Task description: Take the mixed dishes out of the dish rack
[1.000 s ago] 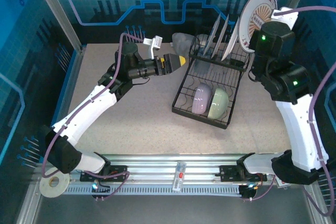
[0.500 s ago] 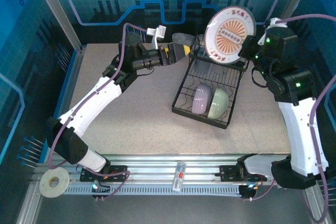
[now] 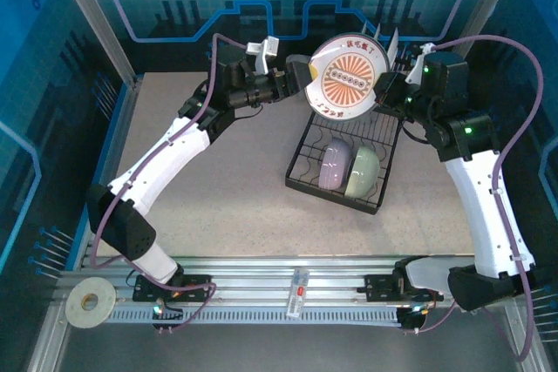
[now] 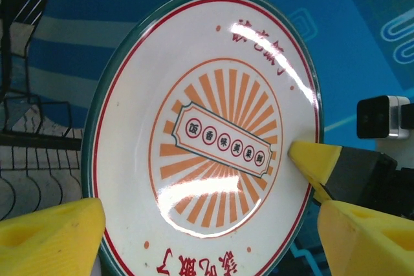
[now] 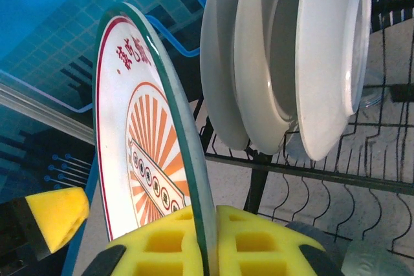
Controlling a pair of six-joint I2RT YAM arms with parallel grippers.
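Hanging in the air over the far end of the dish rack (image 3: 301, 147), a round plate (image 3: 349, 77) with an orange sunburst and red lettering is tilted with its printed face up toward the top camera. The right fingers (image 5: 259, 244) are clamped on its rim, one yellow pad on each face. The left fingers (image 4: 52, 237) stand wide apart at the plate's opposite side, one pad on either side of its edge; whether they touch it cannot be told.

The rack sits on the table (image 3: 218, 180) toward its far right corner, angled to the edges. In the rack's near basket a lavender bowl (image 3: 334, 165) and a pale green bowl (image 3: 364, 170) lie side by side, touching. White plates (image 5: 272, 63) stand on edge in the far slots, close together, and a blue-and-white striped plate (image 4: 97, 30) shows just behind the held one.
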